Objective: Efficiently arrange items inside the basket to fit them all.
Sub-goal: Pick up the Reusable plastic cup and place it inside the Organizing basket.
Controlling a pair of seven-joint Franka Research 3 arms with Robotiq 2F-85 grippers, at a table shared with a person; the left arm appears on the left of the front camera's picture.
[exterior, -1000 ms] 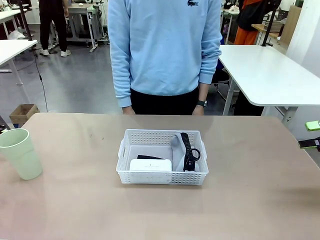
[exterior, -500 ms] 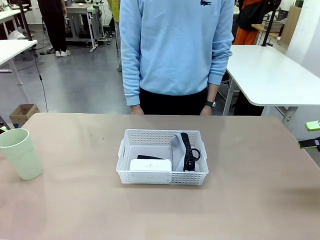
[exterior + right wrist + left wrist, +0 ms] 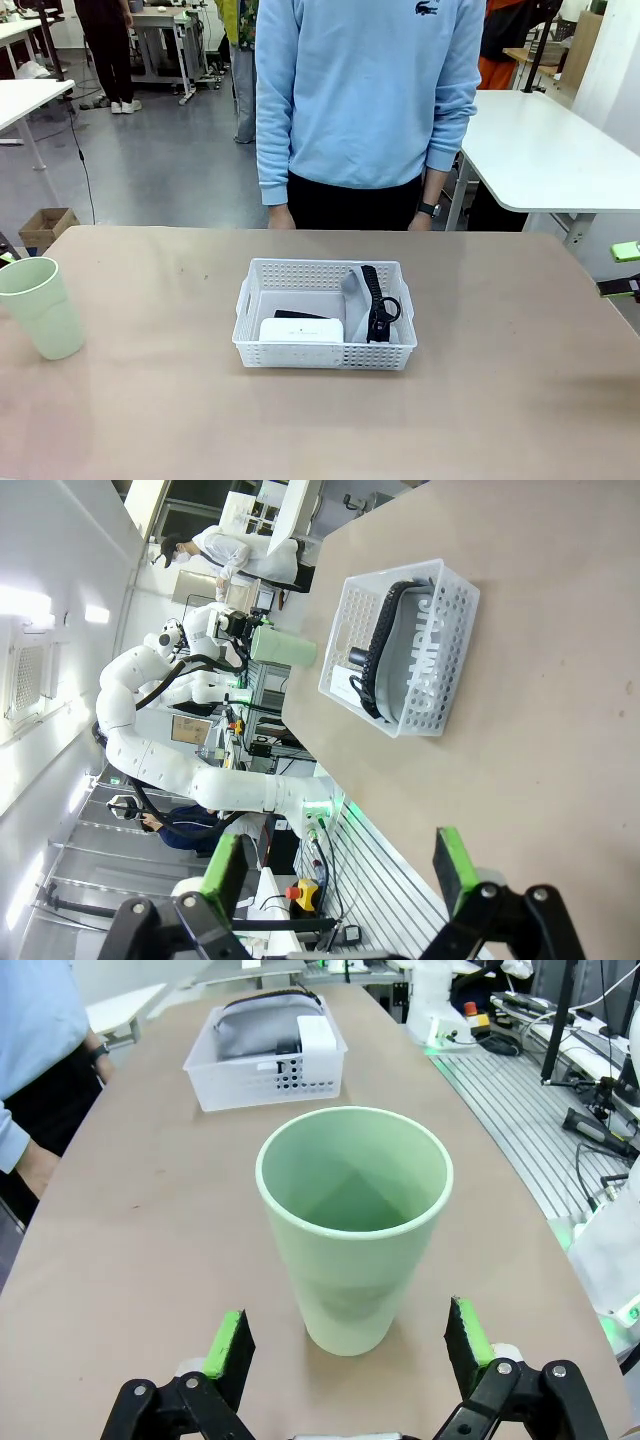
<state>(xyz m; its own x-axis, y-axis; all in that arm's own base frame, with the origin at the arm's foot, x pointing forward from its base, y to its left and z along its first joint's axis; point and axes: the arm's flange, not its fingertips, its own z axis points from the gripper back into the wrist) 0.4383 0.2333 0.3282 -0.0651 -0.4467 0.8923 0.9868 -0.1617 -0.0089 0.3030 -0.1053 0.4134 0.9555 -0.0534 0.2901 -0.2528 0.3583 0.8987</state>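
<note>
The basket (image 3: pixel 383 356) sits on the table (image 3: pixel 500 410), and the rest is placed from it. Inside it, the white power strip (image 3: pixel 301 329) lies against the near wall at the robot's left. The small black stapler (image 3: pixel 298 314) is just behind the strip. The grey pouch (image 3: pixel 349 283) fills the right part, leaning up toward the far wall, with its black strap (image 3: pixel 373 296) draped over it. The pale green cup (image 3: pixel 42 306) is outside the basket, well off to its left near the table edge, upright with its mouth up. In the left wrist view the left gripper (image 3: pixel 348 1312) has its jaws spread wide. The cup (image 3: pixel 352 1250) stands centred in the gap, with bare table on both sides and neither green pad (image 3: pixel 228 1342) touching it. Whether its foot is already between the fingertips or just ahead of them cannot be told. The basket (image 3: pixel 240 1088) lies well beyond the cup in that view, with the pouch (image 3: pixel 255 1028) and strip (image 3: pixel 317 1036) showing over its rim. The right gripper (image 3: pixel 338 845) also has its jaws wide apart with nothing between them. The basket (image 3: pixel 440 705) is well ahead of it across bare table. A person (image 3: pixel 370 90) stands just behind the far table edge, opposite the basket, arms hanging down.
</note>
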